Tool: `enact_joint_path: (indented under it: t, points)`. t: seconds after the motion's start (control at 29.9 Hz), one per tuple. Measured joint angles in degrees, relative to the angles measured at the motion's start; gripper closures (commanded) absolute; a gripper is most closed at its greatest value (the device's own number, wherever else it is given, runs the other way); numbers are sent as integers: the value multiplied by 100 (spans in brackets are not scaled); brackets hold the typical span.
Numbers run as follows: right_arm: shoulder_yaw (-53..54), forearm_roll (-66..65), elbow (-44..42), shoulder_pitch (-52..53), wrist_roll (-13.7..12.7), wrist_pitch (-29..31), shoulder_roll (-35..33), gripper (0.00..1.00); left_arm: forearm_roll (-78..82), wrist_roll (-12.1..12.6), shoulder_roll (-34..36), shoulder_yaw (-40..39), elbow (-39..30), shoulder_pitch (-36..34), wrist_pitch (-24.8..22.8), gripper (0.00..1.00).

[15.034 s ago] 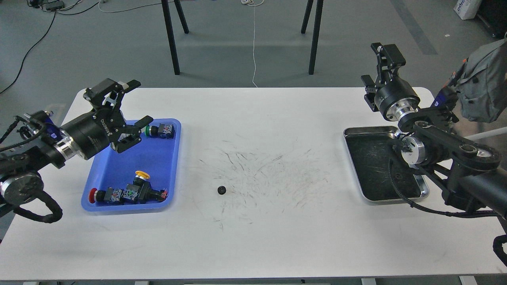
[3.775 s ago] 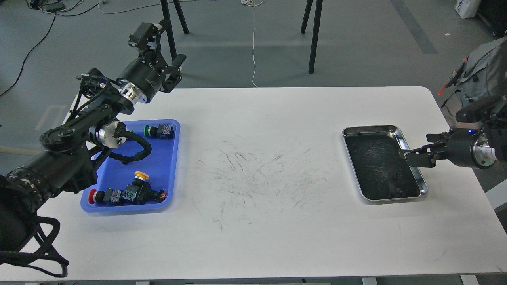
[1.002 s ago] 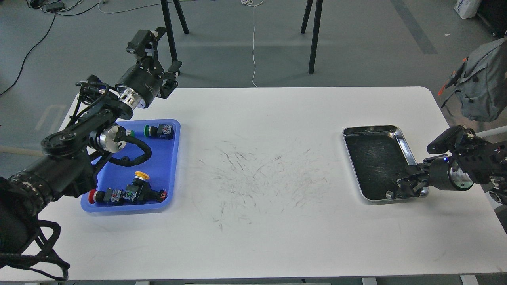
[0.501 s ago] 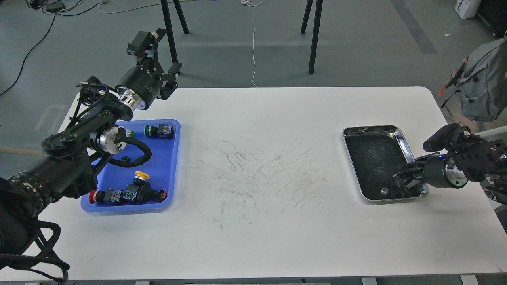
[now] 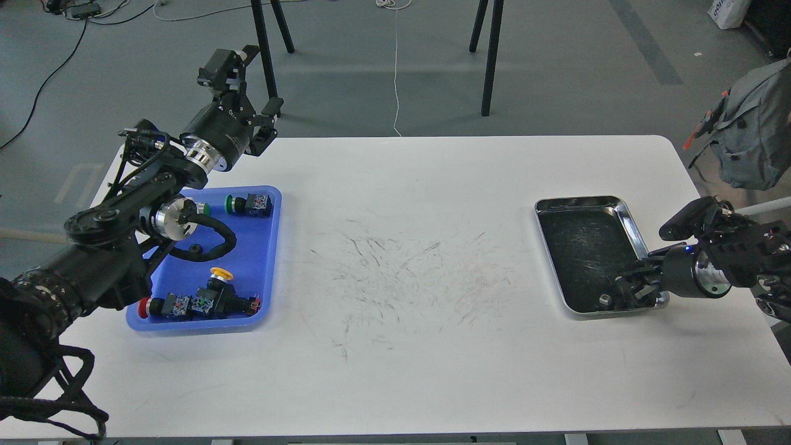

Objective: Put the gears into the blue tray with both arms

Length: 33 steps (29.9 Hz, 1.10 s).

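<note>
The blue tray [image 5: 266, 259] lies at the table's left and holds several push-button switches with coloured caps. I cannot make out any gears against the dark surfaces. My left gripper [image 5: 244, 86] is raised above the table's far left edge, beyond the blue tray, open and empty. My right gripper [image 5: 621, 293] reaches low into the near right corner of the silver tray [image 5: 581, 204]. Its dark fingers merge with the tray's dark floor, so whatever is between them is hidden.
A green-capped switch [image 5: 247, 204] sits at the blue tray's far end, and yellow-capped [image 5: 217, 275] and red-capped [image 5: 145, 306] switches at its near end. The white table [image 5: 401, 346] has scuff marks in the middle. A grey bag [image 5: 751, 142] hangs at the right.
My right gripper has come down into the silver tray's near right corner and stays low there. The left arm has moved farther out and slightly up.
</note>
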Motion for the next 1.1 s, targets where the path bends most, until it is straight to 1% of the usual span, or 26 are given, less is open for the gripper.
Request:
enact_joint_path:
  t: [0.1, 0.17, 0.2, 0.37, 0.43, 0.77, 0.97, 1.1]
  points:
    - [-20, -3, 11, 2, 37, 0, -4, 71, 0, 0, -1, 4, 0, 0, 0, 0]
    - [-20, -3, 17, 3, 50, 0, -3, 80, 0, 0, -1, 5, 0, -1, 1, 0]
    - [-20, -4, 20, 4, 54, 0, -1, 82, 0, 0, -1, 5, 0, -1, 1, 0]
    - [-32, -3, 8, 11, 62, 8, 5, 85, 0, 0, -1, 6, 0, -4, 1, 0]
    - [-28, -3, 6, 18, 63, 12, 7, 90, 0, 0, -1, 6, 0, -4, 3, 0]
    - [178, 11, -1, 108, 87, -36, 12, 97, 15, 0, 26, 13, 0, -3, 2, 0]
    - [691, 33, 18, 81, 163, -74, 42, 98, 17, 0, 78, 14, -11, 15, -10, 0]
    - [1337, 70, 134, 40, 276, -153, 167, 98, 12, 0, 126, 12, -61, 43, -26, 0]
